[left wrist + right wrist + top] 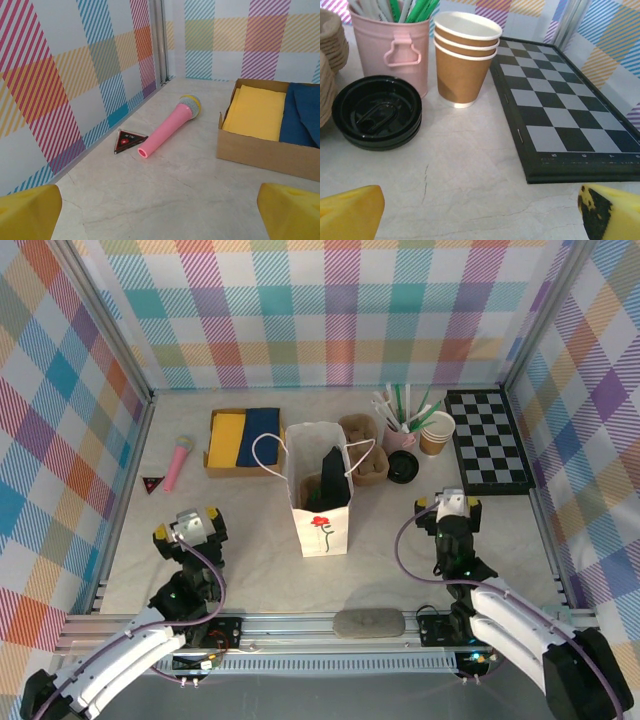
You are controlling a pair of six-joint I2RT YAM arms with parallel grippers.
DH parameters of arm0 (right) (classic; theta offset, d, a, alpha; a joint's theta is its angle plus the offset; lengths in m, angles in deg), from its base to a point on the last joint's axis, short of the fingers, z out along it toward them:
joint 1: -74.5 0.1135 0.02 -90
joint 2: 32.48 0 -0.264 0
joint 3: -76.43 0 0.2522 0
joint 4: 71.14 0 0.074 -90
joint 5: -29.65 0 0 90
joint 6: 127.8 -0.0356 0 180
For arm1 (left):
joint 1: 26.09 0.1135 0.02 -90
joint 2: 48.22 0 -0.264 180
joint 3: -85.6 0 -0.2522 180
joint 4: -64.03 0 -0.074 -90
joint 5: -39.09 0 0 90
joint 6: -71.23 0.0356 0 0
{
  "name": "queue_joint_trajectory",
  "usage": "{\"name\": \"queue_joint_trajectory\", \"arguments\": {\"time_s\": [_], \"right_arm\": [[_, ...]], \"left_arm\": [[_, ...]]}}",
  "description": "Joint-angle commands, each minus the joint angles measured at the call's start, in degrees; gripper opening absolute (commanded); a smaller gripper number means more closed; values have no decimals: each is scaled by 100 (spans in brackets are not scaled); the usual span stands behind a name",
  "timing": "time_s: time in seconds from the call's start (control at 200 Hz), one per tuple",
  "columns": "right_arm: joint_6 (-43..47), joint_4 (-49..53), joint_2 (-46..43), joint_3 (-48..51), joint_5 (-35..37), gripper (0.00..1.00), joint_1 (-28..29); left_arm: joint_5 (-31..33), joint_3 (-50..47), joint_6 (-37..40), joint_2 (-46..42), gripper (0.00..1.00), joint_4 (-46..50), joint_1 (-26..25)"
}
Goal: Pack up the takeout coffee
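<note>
The takeout coffee cups are a stack of three brown kraft paper cups (pixel 465 60), white inside, standing at the back right of the table (pixel 436 432). Round black plastic lids (pixel 377 111) lie stacked just left of and nearer than the cups (pixel 402 466). A white paper bag (pixel 322 508) with a red flower print stands open mid-table, something black inside it. My right gripper (pixel 480 215) hovers open over bare table short of the cups (pixel 448 500). Over at the near left my left gripper (pixel 187 522) is open and holds nothing (pixel 160 215).
A pink cup of straws (pixel 390 50) stands left of the cups. To their right lies a chessboard (pixel 560 105). Brown pulp trays (pixel 365 460) sit just right of the bag. Back left are a cardboard box (pixel 265 147) of yellow and blue napkins, a pink microphone (pixel 170 125) and a black triangle (pixel 129 140).
</note>
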Motion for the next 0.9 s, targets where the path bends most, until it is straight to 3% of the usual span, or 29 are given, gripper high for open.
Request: {"name": "queue_joint_trajectory", "arguments": {"time_s": [0.0,0.27,0.895], "right_arm": [[-26,-749,-52,106,-212,99,-110],[-108,-1342,66,278,-448,99,-385],[-8,-2595,1615,8,-748,99,-562]], "left_arm": [[-256,-100,160,-55,100,-594,234],[-625,-215,172,113,100,-1021,567],[-1072,-304,214,771,100,-1861,874]]}}
